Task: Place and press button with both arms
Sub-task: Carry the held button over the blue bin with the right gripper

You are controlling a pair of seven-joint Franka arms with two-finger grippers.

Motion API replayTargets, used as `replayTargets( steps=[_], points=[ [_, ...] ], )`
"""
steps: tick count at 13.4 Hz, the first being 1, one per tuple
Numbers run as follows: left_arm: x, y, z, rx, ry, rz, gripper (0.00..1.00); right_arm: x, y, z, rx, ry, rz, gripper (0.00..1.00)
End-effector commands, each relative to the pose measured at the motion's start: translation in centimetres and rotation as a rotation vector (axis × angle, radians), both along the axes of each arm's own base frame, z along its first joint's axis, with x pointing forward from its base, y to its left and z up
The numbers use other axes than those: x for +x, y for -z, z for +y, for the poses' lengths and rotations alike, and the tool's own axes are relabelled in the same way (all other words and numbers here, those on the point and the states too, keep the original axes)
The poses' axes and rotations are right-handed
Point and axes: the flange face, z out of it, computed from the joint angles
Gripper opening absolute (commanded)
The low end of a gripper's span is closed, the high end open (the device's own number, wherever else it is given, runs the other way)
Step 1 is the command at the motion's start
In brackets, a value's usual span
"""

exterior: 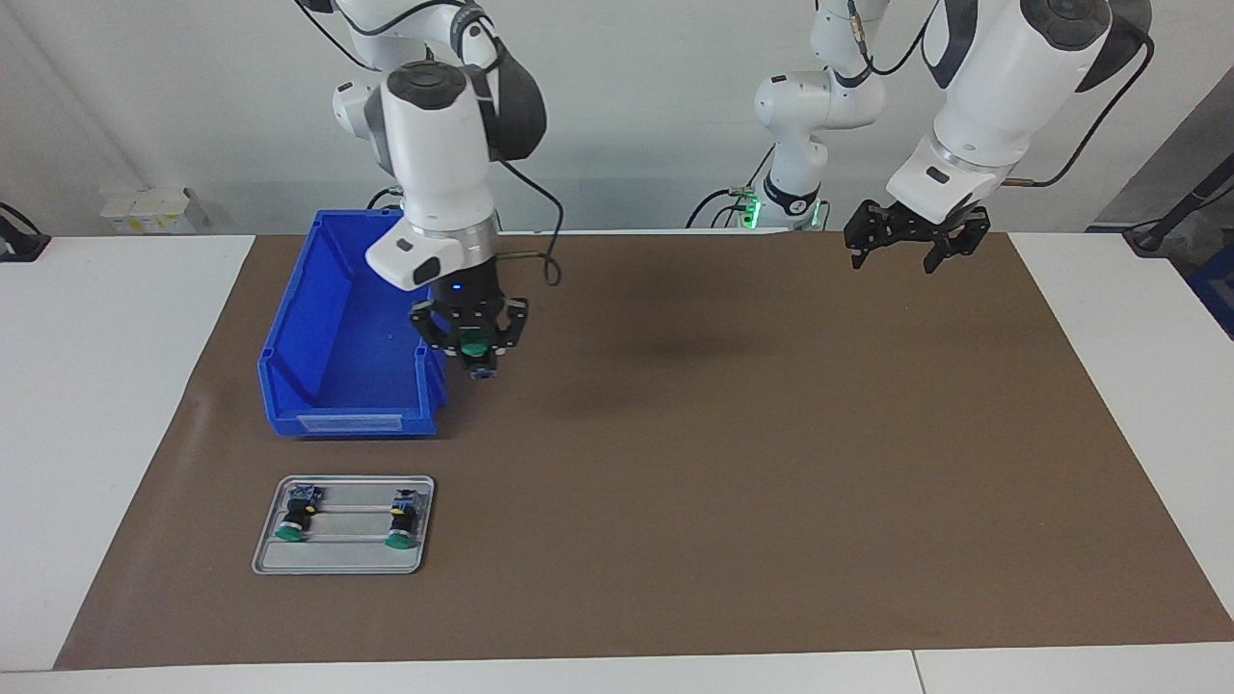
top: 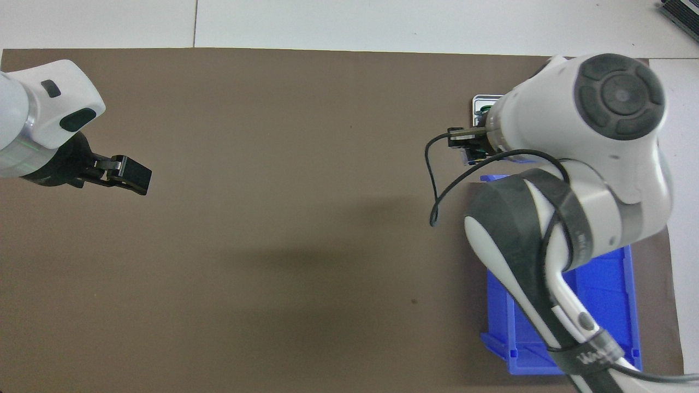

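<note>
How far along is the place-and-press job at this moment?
Done: one button is picked; the right gripper is shut on it, raised beside the blue bin. In hand: carrying it; it is not yet set down. Left: placing and pressing it. Two more buttons lie in the grey tray. The left gripper waits open over the mat.

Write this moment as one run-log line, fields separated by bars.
right tool: shut on button, raised beside blue bin | left tool: open, waiting | tray: two buttons
</note>
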Motion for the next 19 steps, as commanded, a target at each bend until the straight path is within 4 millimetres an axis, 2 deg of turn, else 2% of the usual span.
replayTargets(
  steps=[1, 4, 6, 9, 10, 12, 15, 18, 19],
  points=[
    [-0.7, -0.1, 0.2, 0.013, 0.001, -0.019, 1.00, -2.8, 1.6, -6.6, -0.030, -0.056, 0.065, 0.00],
    [-0.7, -0.1, 0.2, 0.013, 0.001, -0.019, 1.00, -4.9, 4.2, -14.5, -0.042, -0.081, 0.128, 0.00],
    [-0.7, -0.1, 0.2, 0.013, 0.001, -0.019, 1.00, -7.5, 7.3, -17.6, -0.025, -0.091, 0.090, 0.00],
    [-0.7, -0.1, 0.2, 0.013, 0.001, -0.019, 1.00, -11.6, 12.8, -18.0, 0.023, -0.063, 0.062, 0.00],
    [-0.7, -0.1, 0.2, 0.013, 0.001, -0.019, 1.00, -12.2, 14.2, -18.3, 0.049, -0.035, 0.056, 0.00],
    [-0.7, -0.1, 0.2, 0.013, 0.001, -0.019, 1.00, -12.6, 16.1, -17.7, 0.108, 0.014, 0.055, 0.00],
    [-0.7, -0.1, 0.2, 0.013, 0.001, -0.018, 1.00, -13.6, 19.6, -18.2, 0.099, 0.030, 0.020, 0.00],
    [-0.7, -0.1, 0.2, 0.013, 0.001, -0.019, 1.00, -13.8, 20.3, -17.9, 0.096, 0.025, 0.011, 0.00],
    [-0.7, -0.1, 0.2, 0.013, 0.001, -0.019, 1.00, -13.8, 20.7, -17.9, 0.097, 0.035, 0.019, 0.09]
  ],
)
